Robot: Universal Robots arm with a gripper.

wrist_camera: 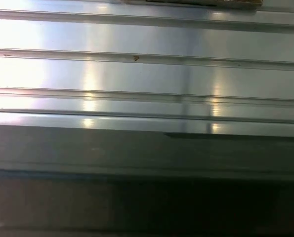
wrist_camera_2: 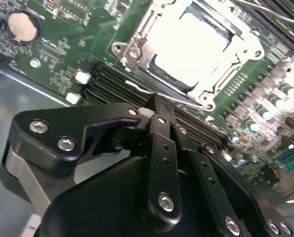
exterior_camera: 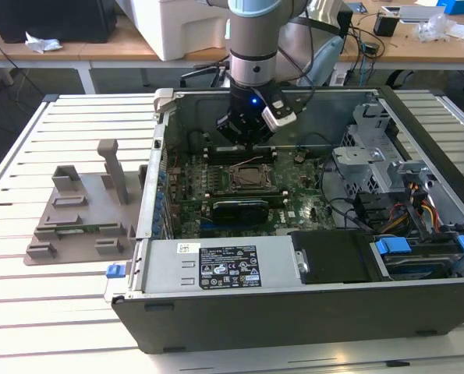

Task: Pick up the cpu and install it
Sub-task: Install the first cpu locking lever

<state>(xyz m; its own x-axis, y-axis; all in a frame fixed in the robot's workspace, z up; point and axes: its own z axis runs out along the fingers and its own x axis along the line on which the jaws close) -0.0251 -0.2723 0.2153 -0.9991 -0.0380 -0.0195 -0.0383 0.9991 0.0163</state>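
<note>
Gripper point(wrist_camera_2: 159, 111) hovers just beside the motherboard socket point(wrist_camera_2: 186, 49), jaws pressed together, holding nothing visible. The cpu point(wrist_camera_2: 193, 47) seems to lie in the socket frame near the motherboard point(exterior_camera: 309, 210) centre, glare-washed. Risk: unlatched chip shifts if the fingers brush the frame.

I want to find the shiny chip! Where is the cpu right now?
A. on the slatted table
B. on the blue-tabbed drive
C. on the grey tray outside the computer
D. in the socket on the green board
D: in the second wrist view the cpu lies flat inside the metal-framed socket on the green board, beyond the gripper.
</note>
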